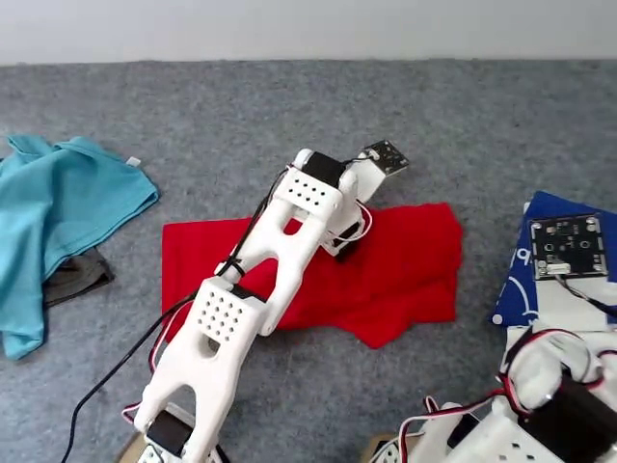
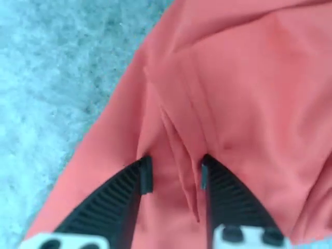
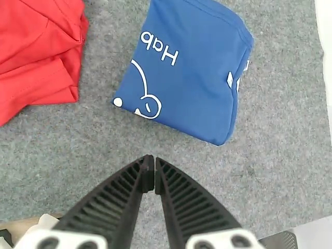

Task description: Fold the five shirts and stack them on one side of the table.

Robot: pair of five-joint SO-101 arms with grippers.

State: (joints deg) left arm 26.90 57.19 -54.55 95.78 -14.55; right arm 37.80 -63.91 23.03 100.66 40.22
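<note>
A red shirt [image 1: 405,260] lies partly folded in the middle of the grey table. My left gripper [image 2: 174,174] is down on it near its far edge, open, with a raised ridge of red cloth [image 2: 249,78] between the fingers. In the high view the left arm reaches across the shirt to the gripper [image 1: 342,249]. A folded blue shirt [image 3: 192,72] with white print lies at the right side [image 1: 521,285]. My right gripper [image 3: 154,174] hangs shut over bare table just in front of it, holding nothing. The red shirt's edge [image 3: 36,46] lies beside the blue one.
A crumpled teal shirt [image 1: 58,212] lies at the left edge, on top of a dark grey one [image 1: 77,275]. The right arm [image 1: 559,386] stands at the front right corner. Bare grey table surface [image 1: 241,125] stretches along the back.
</note>
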